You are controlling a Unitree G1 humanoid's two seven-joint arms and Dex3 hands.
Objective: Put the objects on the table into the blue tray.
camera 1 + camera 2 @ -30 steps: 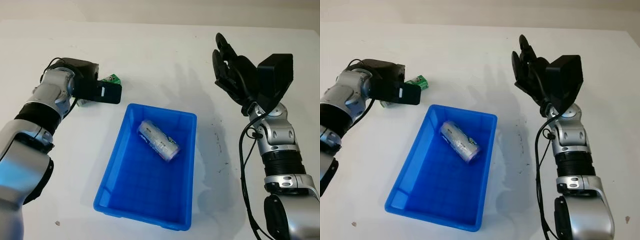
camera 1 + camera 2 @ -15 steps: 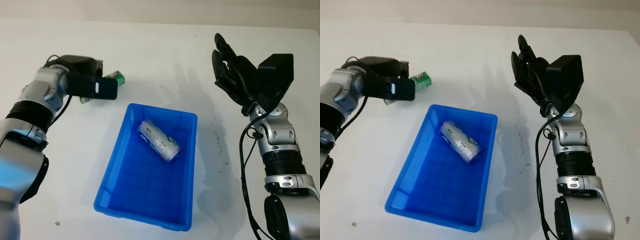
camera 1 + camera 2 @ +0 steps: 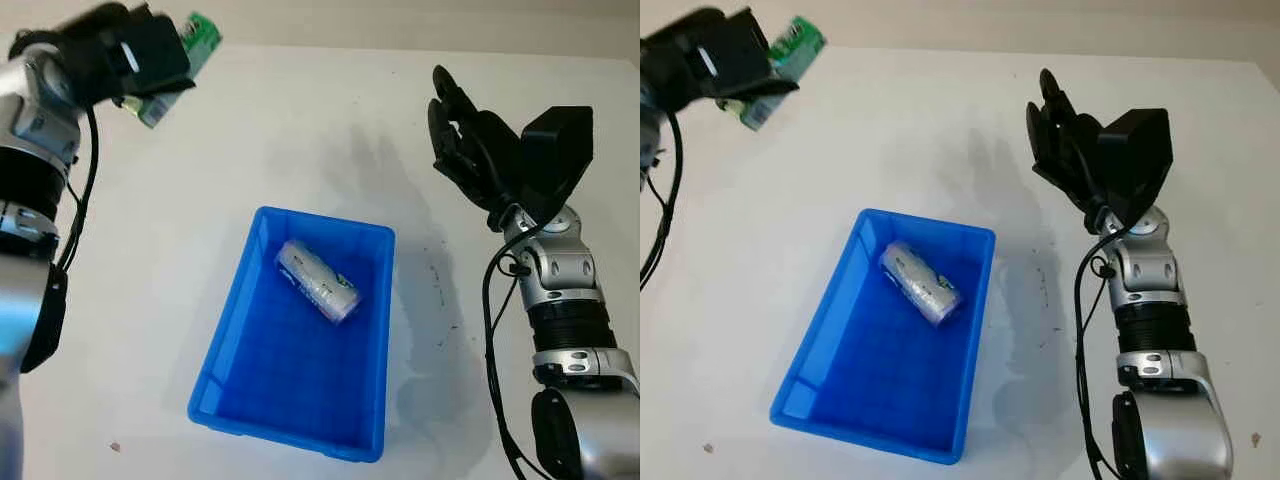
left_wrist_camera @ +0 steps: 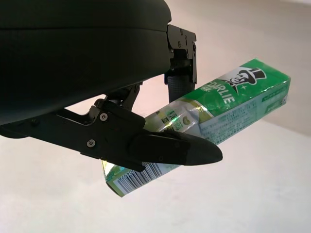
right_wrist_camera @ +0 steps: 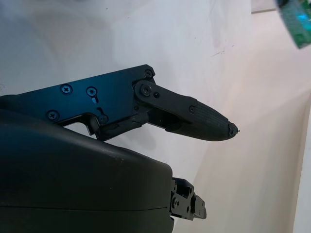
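- The green packet (image 4: pixel 228 109), clamped in the left hand (image 4: pixel 146 141), carries white lettering on its green face that reads roughly "…ARLIE"; the first letters are cut off by glare.
- Beside that word sits a small top-hatted figure logo.
- A barcode is printed at the packet's other end; its digits are unreadable.
- The silver can (image 3: pixel 317 281) in the blue tray (image 3: pixel 225 330) has print too small to read.

You are looking at a white table (image 3: pixel 300 130) that carries everything in the work area. Directly on it you have one item: a blue tray (image 3: pixel 235 400), rectangular and open-topped, standing near the middle of the surface with its long sides running slightly askew to the table's near edge. To the right of the tray you will note faint dark specks and scuff marks (image 3: pixel 440 290) on the tabletop. Left of the tray's near corner there is one small speck (image 3: pixel 116 446).
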